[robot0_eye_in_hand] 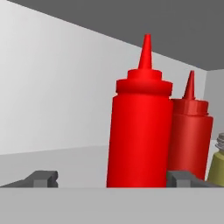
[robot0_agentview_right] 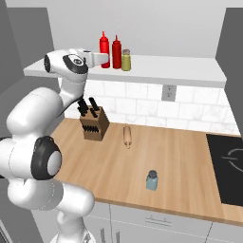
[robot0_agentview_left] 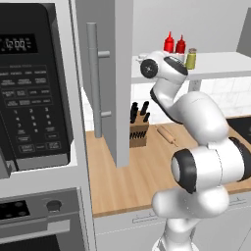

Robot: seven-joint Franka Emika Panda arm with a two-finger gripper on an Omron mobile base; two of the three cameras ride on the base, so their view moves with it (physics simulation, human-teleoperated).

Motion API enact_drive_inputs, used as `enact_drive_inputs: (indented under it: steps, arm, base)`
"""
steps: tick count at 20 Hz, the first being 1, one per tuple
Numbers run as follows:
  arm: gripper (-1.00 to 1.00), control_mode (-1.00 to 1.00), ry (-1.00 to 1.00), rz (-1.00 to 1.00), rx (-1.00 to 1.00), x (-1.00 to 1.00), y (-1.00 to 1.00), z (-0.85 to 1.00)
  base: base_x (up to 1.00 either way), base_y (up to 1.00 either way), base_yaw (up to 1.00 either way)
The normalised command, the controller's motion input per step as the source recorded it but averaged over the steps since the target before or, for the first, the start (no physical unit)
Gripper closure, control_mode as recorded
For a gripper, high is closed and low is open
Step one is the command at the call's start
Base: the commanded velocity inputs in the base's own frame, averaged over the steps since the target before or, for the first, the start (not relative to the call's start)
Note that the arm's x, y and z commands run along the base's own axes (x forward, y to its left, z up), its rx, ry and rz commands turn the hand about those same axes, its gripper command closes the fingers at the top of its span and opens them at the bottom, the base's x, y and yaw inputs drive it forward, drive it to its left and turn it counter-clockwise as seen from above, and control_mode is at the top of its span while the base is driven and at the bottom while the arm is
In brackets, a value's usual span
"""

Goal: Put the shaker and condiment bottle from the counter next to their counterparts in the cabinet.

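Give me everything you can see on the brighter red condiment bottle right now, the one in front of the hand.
The condiment bottle is bright red, glossy like plastic, with a cylindrical body, a wider collar and a pointed cone nozzle. It stands upright on the white shelf board, beside the darker red bottle, leftmost in the row seen from the base. The gripper is open, a fingertip on each side; contact cannot be judged.

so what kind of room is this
A kitchen, rendered: a microwave over an oven, a wooden counter with a knife block and rolling pin, and a cooktop.
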Motion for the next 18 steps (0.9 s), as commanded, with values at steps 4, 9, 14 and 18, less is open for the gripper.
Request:
enact_drive_inputs:
  steps: [4,9,14,18]
  arm:
    - [-1.0,-1.0,0.0,0.0,0.0,-0.38,0.0,0.13]
    - [-1.0,-1.0,0.0,0.0,0.04,-0.77,0.0,0.01]
    - [-1.0,-1.0,0.0,0.0,0.09,-0.92,-0.03,0.09]
    - [-1.0,-1.0,0.0,0.0,0.1,-0.95,-0.16,0.21]
  base:
    - [0.0,0.0,0.0]
    - [0.0,0.0,0.0]
    - [0.0,0.0,0.0]
    - [0.0,0.0,0.0]
